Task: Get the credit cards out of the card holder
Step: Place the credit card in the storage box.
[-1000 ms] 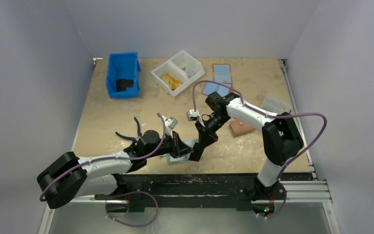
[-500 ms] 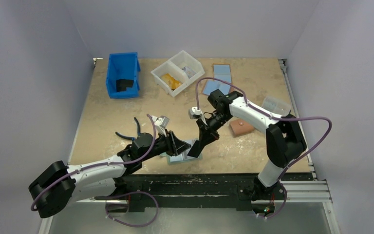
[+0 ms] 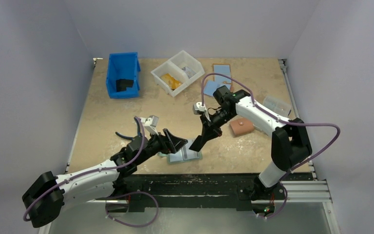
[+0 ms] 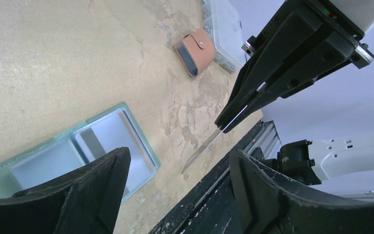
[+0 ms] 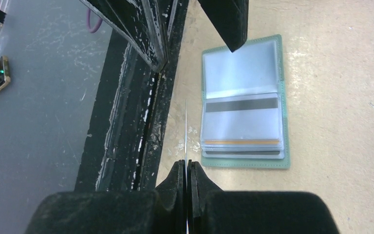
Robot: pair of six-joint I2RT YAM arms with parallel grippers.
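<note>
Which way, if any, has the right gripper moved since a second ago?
Yes: the right gripper, shut on a credit card, drew back and up, off the card holder.

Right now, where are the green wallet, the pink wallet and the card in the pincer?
Green wallet (image 5: 246, 164): right wrist view, lower green edge.
Pink wallet (image 4: 196, 48): left wrist view, front flap.
Card (image 3: 196, 146): top view, its flat middle.

The card holder (image 3: 184, 156) lies open on the table (image 3: 107, 112), close to the front edge, with cards (image 5: 241, 105) in its sleeves. The left gripper (image 3: 176, 142) is at its left side, and the right gripper (image 3: 197, 145) at its right. One card (image 4: 205, 148) in the right gripper hangs above the table beside the holder. Further right and behind lies a snap wallet (image 3: 241, 126). At the back stand a bin (image 3: 112, 73) on the left, a divided tray (image 3: 194, 62) in the middle and flat wallets (image 3: 221, 73) on the right.
</note>
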